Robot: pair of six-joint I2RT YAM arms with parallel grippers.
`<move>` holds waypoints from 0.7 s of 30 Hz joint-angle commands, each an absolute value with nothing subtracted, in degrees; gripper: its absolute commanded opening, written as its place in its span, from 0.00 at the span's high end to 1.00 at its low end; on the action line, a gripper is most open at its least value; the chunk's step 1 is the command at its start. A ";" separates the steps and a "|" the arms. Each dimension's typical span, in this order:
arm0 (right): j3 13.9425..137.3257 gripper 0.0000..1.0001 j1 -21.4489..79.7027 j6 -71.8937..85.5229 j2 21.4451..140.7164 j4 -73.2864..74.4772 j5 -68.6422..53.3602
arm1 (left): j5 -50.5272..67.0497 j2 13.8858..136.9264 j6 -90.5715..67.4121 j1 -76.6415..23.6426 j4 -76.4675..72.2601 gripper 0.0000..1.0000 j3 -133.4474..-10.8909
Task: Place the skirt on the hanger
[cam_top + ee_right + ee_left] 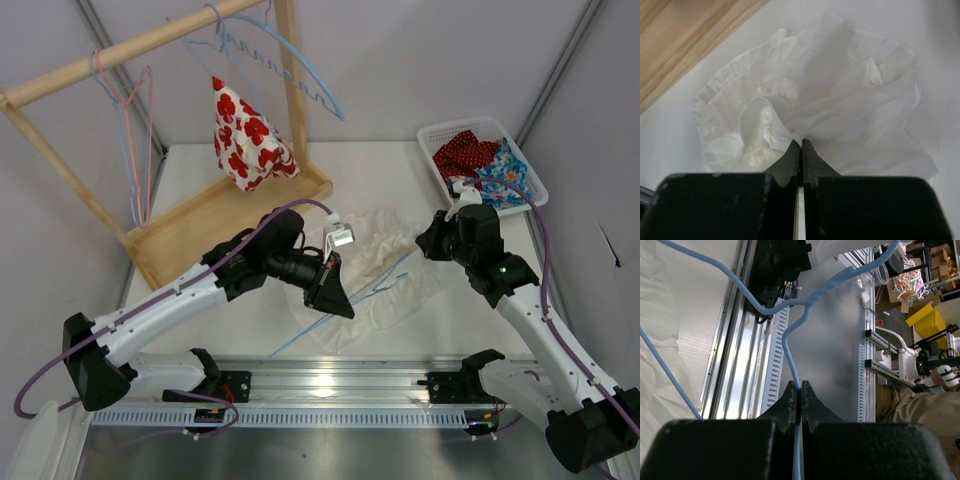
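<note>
- The left tool (800, 386) has its fingers pressed together on the thin blue wire of a hanger (788, 342). The wire runs out from between the tips, bends and forks into two arms.
- The left arm (170, 300) stretches from its base at the near left corner diagonally toward the middle of the surface (190, 165). Its wrist is turned so that the tool points back down toward the near edge and the metal rail (320, 380).
- From above, the hanger's wire slants across the near part of the skirt (385, 235). Whether it rests on the cloth cannot be told.
- The right tool (801, 142) is pinched shut on a fold of the white skirt, and the fabric bunches up right at the fingertips.
- The right arm (540, 320) rises from the near right corner and leans inward. Its wrist is bent to the left, so the tool meets the skirt's right edge.
- The skirt lies crumpled in the middle of the surface, between the two tools and just in front of the base of the wooden rack (230, 215).
- A red-and-white spotted garment (245, 135) hangs on the rack. A pink hanger (128, 150) and a spare blue hanger (310, 85) hook over its top bar.
- A white basket (530, 165) holding coloured clothes (465, 150) sits at the far right, just behind the right wrist.
</note>
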State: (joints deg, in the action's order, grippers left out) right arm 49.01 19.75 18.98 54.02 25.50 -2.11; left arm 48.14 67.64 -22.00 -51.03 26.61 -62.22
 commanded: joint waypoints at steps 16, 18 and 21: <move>47.81 1.00 26.89 22.94 44.47 25.48 -10.81 | 48.87 76.20 -19.78 -45.79 5.63 1.00 -61.00; 47.99 0.97 27.24 23.64 45.08 26.63 -10.64 | 48.43 75.85 -19.42 -45.62 1.24 1.00 -59.42; 48.51 0.85 27.60 23.73 45.70 27.86 -10.37 | 46.77 76.90 -19.42 -45.44 -2.55 1.00 -58.27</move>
State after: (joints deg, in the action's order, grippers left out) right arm 48.05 26.92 22.44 45.43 27.16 -10.52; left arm 47.90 76.40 -21.91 -45.76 7.07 -58.87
